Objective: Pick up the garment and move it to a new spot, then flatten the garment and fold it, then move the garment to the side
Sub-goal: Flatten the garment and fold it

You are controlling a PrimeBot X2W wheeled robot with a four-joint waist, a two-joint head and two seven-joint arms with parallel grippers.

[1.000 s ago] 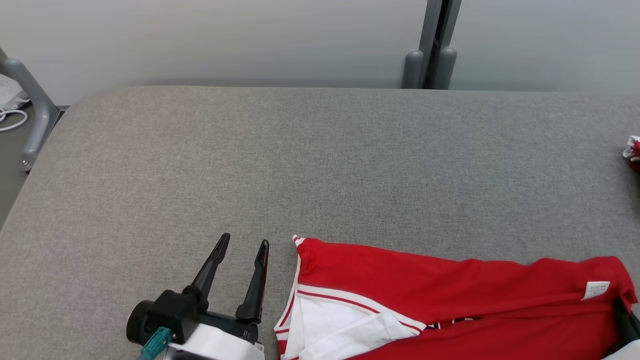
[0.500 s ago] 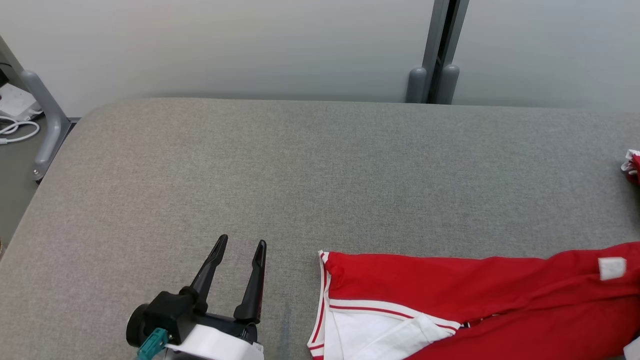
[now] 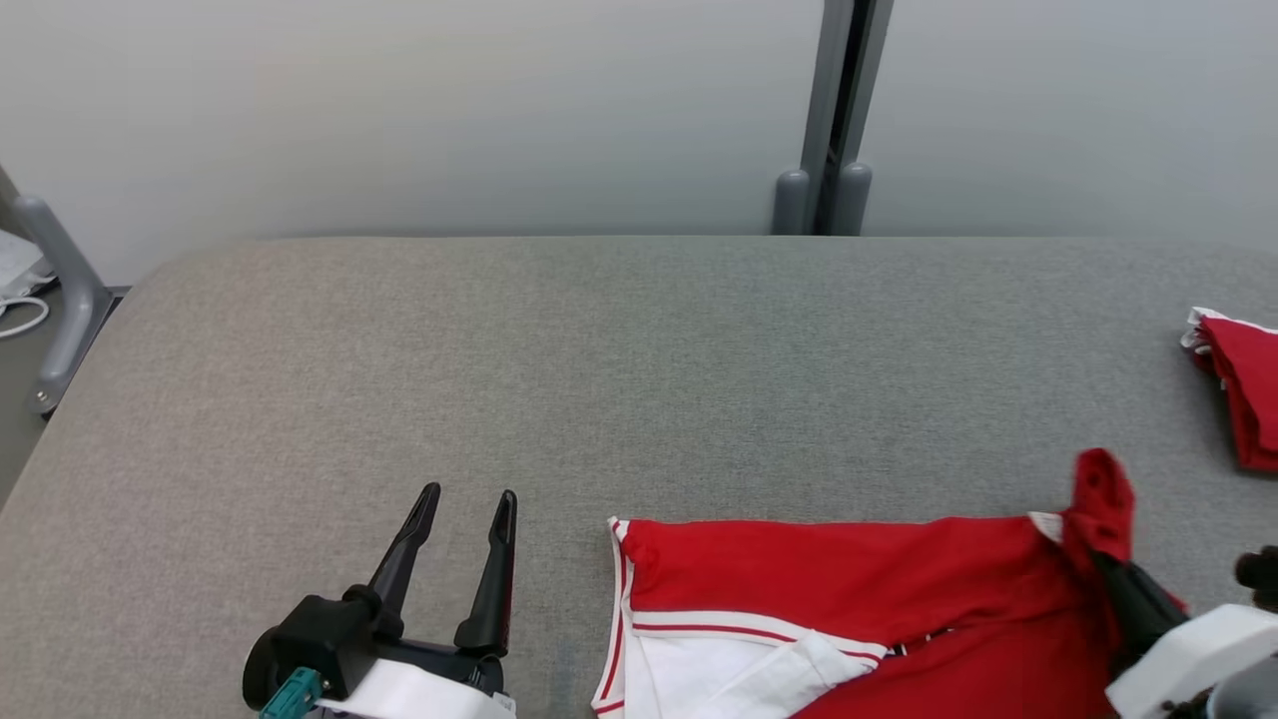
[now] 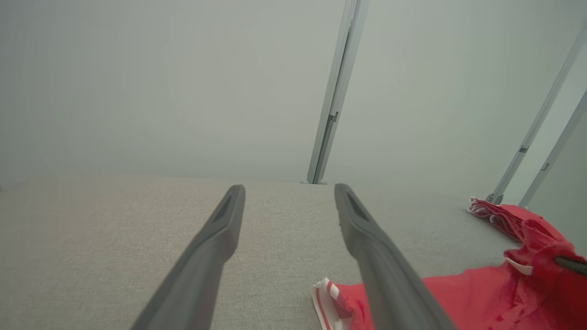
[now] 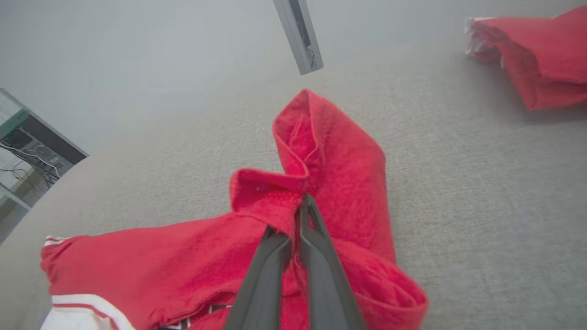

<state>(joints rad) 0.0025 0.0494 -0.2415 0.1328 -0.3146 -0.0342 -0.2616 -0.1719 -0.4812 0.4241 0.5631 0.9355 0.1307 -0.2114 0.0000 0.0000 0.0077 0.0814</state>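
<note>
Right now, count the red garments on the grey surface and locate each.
2. The striped garment lies near the front, a corner pinched by the right gripper; the second garment sits at the right, partly out of frame. Others may be hidden.

Right fingers (image 5: 325, 270) have lifted the garment (image 3: 849, 569) corner.

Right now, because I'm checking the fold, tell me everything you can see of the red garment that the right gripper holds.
The red garment is a soft, knit-looking piece with white panels and red-and-white striped trim at its left end. It lies mostly flat and lightly wrinkled on the grey padded table, on the side nearest the robot. Its right end is pinched in the shut right gripper and lifted into an upright folded peak. A little dark lettering peeks out, unreadable.
</note>
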